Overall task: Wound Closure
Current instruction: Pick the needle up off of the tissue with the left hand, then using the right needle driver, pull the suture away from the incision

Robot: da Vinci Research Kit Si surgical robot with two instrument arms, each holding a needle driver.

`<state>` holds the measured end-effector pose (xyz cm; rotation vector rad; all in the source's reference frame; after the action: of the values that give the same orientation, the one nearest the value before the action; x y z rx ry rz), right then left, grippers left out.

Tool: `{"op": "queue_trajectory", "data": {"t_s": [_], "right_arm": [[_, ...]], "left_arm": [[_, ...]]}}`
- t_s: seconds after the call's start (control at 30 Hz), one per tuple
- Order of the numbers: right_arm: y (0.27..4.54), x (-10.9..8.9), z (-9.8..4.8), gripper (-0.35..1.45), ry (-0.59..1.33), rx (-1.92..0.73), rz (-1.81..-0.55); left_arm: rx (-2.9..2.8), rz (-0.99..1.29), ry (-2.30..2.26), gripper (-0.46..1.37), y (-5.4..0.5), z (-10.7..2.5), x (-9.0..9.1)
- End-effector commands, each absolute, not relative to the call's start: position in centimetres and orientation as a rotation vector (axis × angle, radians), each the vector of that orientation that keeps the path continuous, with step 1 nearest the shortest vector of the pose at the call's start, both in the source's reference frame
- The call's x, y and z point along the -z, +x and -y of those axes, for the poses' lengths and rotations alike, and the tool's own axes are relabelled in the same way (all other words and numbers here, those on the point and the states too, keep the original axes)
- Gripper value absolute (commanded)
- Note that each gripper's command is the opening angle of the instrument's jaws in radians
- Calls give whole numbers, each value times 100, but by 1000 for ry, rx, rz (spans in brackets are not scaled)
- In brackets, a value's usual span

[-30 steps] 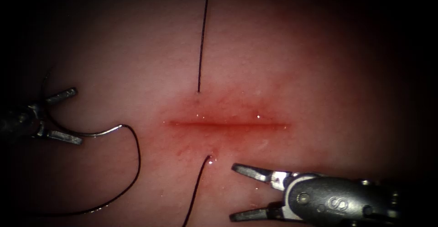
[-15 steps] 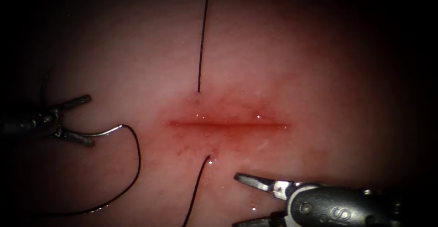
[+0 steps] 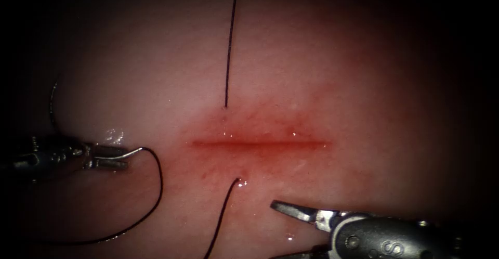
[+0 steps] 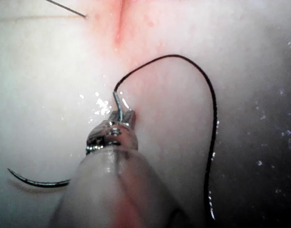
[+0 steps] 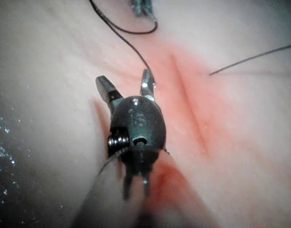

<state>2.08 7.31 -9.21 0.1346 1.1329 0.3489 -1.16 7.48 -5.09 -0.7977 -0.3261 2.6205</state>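
Note:
The tissue (image 3: 322,61) has a short red cut (image 3: 260,143) across its middle. The curved needle (image 3: 132,151) lies on the surface to the left of the cut, not in the tissue. My left tool (image 3: 120,161) is shut on it close to its thread end, which is also visible as the needle (image 4: 116,100) in the left tool (image 4: 122,115). The needle's arc (image 3: 52,100) bends away behind the tool. Dark thread (image 3: 157,186) loops from the needle. A stitch of thread (image 3: 228,46) enters above the cut and leaves below it. My right tool (image 3: 279,230) (image 5: 125,81) stands open, holding nothing.
Red fluid stains the tissue around the cut (image 3: 249,124). The lower thread strand (image 3: 221,217) runs off the near edge, just left of the right tool. Wet glints sit on the tissue by the left tool (image 3: 114,133).
My left tool has moved right along the needle and shut its jaws on it near the thread end. The right tool has sunk slightly lower and to the right, jaws still apart.

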Motion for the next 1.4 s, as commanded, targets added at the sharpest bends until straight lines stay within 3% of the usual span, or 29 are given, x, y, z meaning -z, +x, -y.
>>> {"op": "queue_trajectory", "data": {"t_s": [0.03, 0.33, 0.5, 0.87, 0.93, 1.0, 1.07, 1.1, 1.23, 1.3, 1.4], "right_arm": [[209, 919, -732, 84, 132, -351, -1131], [228, 892, -747, 87, 94, -365, -1113], [242, 871, -761, 92, 69, -374, -1092], [289, 839, -759, 81, 89, -338, -1090], [295, 835, -756, 67, 94, -325, -1090], [296, 833, -755, 40, 96, -319, -1090], [293, 832, -754, -1, 97, -314, -1092], [290, 833, -754, -5, 99, -313, -1093], [279, 837, -756, 13, 99, -314, -1085], [277, 838, -758, 41, 93, -319, -1082], [275, 838, -759, 42, 88, -323, -1080]], "left_arm": [[-2600, 343, -828, -35, -111, -753, 515], [-2475, 123, -1062, -35, -83, -794, 606], [-2383, 114, -1218, -35, -73, -807, 676], [-2307, 54, -1356, -35, -66, -836, 758], [-2299, 60, -1375, -35, -72, -839, 757], [-2294, 56, -1385, -35, -75, -839, 755], [-2286, 45, -1393, -35, -78, -840, 752], [-2284, 41, -1394, -35, -78, -841, 750], [-2271, 9, -1407, -35, -79, -844, 743], [-2272, 5, -1406, -35, -81, -843, 741], [-2273, 0, -1404, -35, -84, -841, 739]]}}
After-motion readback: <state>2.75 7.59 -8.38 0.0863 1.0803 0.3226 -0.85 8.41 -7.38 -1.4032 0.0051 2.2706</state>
